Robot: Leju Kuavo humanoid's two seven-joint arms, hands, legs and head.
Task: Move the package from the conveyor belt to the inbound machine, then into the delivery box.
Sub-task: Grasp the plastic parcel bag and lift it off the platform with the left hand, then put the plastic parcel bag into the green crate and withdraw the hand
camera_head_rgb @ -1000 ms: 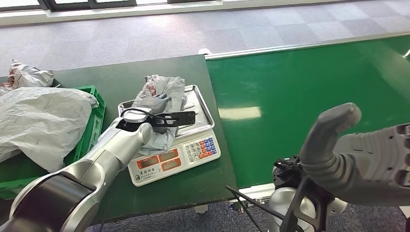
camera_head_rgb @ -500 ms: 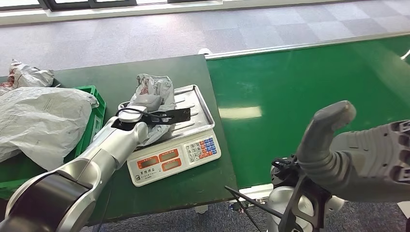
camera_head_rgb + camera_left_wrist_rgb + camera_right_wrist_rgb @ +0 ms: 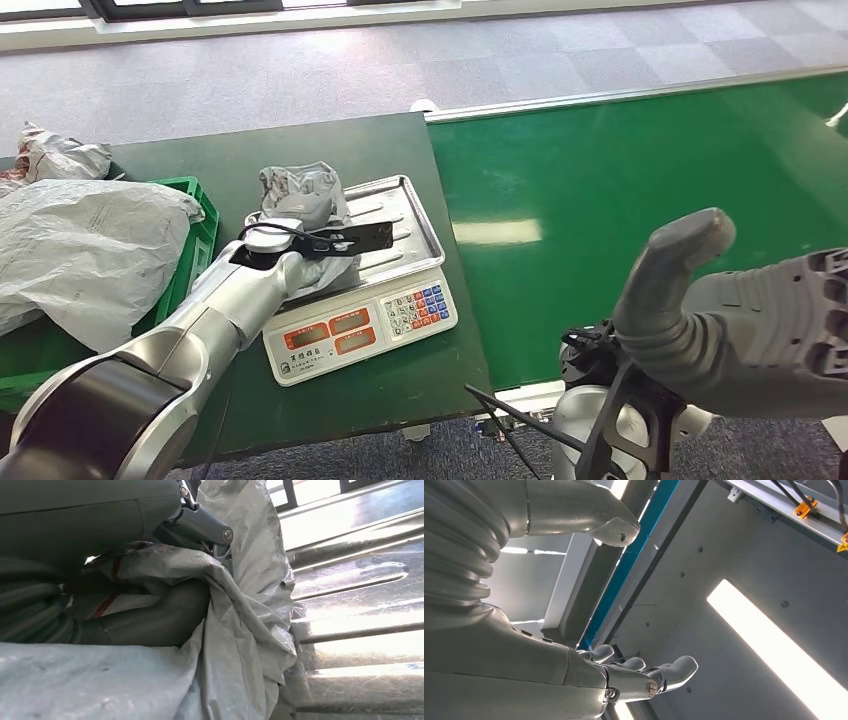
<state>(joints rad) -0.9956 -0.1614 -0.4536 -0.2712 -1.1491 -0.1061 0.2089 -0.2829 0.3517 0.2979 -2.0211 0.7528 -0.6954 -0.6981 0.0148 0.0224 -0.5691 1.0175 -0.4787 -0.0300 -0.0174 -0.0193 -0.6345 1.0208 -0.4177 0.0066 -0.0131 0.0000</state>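
Observation:
The crumpled grey plastic package (image 3: 298,188) stands bunched at the left end of the scale's metal tray (image 3: 405,215). My left hand (image 3: 312,218) grips it from the near side, the film wrapped over the fingers. In the left wrist view the package (image 3: 240,630) folds around my thumb (image 3: 160,615), with the ribbed tray (image 3: 360,610) just beyond. My right hand (image 3: 740,320) is raised close to the head camera over the belt's near edge. In the right wrist view it (image 3: 524,630) lies flat, fingers (image 3: 674,670) apart, holding nothing.
The scale (image 3: 360,325) with orange displays and a keypad sits on the dark table (image 3: 250,150). A green crate (image 3: 195,235) to its left holds large grey bags (image 3: 80,250). The green conveyor belt (image 3: 640,170) runs along the right.
The package has been gathered up off the scale's front and drawn left and back in my left hand. The right hand has barely shifted.

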